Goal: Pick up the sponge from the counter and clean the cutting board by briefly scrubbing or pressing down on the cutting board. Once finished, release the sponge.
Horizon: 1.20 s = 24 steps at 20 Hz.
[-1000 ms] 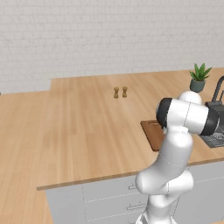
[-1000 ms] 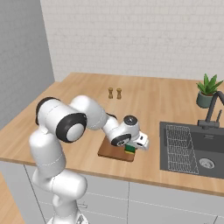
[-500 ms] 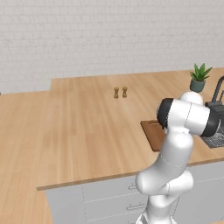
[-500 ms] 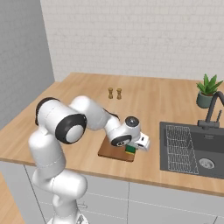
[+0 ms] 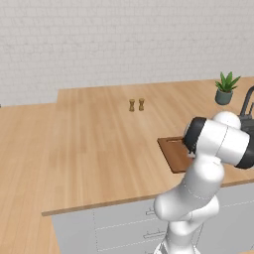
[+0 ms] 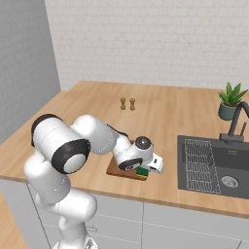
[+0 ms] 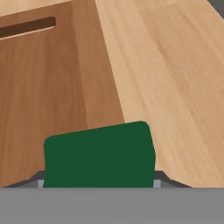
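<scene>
Sponge [image 7: 99, 155] pinched btwn fingers, green face to cam, long axis across jaws. Sits low over near-right corner of cutting board [image 7: 48, 87], straddling edge twd counter [image 7: 175, 74]. Contact w/ board: can't tell. Gripper [image 6: 142, 170] at board's front edge; board's bulk lies ahead-left, handle slot at far end.

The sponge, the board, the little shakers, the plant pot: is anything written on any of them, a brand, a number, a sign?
None: no text, number or sign can be read.
The sponge, in the pincer: plain dark green top, no print.
The cutting board: bare wood, with just a handle slot.
The two shakers and the plant pot: too small to tell, no marks show.
The counter, the sink and the wall: unmarked.
</scene>
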Tool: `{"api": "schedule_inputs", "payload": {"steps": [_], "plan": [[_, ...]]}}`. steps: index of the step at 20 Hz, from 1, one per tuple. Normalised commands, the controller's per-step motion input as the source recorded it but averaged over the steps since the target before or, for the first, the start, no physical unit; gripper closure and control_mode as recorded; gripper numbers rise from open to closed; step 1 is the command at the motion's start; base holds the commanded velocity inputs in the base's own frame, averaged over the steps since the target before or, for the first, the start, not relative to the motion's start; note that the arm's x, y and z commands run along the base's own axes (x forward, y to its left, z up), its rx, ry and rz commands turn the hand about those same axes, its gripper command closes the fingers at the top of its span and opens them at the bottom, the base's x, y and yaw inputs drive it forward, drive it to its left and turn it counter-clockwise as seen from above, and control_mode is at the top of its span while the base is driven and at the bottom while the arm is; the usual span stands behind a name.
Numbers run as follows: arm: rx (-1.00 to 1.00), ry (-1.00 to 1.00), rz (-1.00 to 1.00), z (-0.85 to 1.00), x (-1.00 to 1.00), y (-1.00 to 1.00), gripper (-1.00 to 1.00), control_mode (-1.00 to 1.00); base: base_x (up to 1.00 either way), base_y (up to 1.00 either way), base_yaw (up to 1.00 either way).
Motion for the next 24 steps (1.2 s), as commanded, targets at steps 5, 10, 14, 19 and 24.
{"api": "schedule_inputs", "payload": {"steps": [5, 10, 14, 19, 24], "plan": [[0.00, 0.00, 0.00, -0.51, -0.01, 0.27, 1.00, -1.00, 0.00, 0.00, 0.00], [0.00, 0.00, -0.03, -0.02, -0.07, 0.06, 1.00, -1.00, 0.00, 0.00, 0.00], [0.00, 0.00, -0.07, 0.29, -0.07, 0.28, 1.00, -1.00, 0.00, 0.00, 0.00], [0.00, 0.02, -0.02, 0.13, 0.04, 0.49, 1.00, -1.00, 0.00, 0.00, 0.00], [0.00, 0.04, 0.00, -0.13, 0.02, 0.26, 1.00, -1.00, 0.00, 0.00, 0.00]]}}
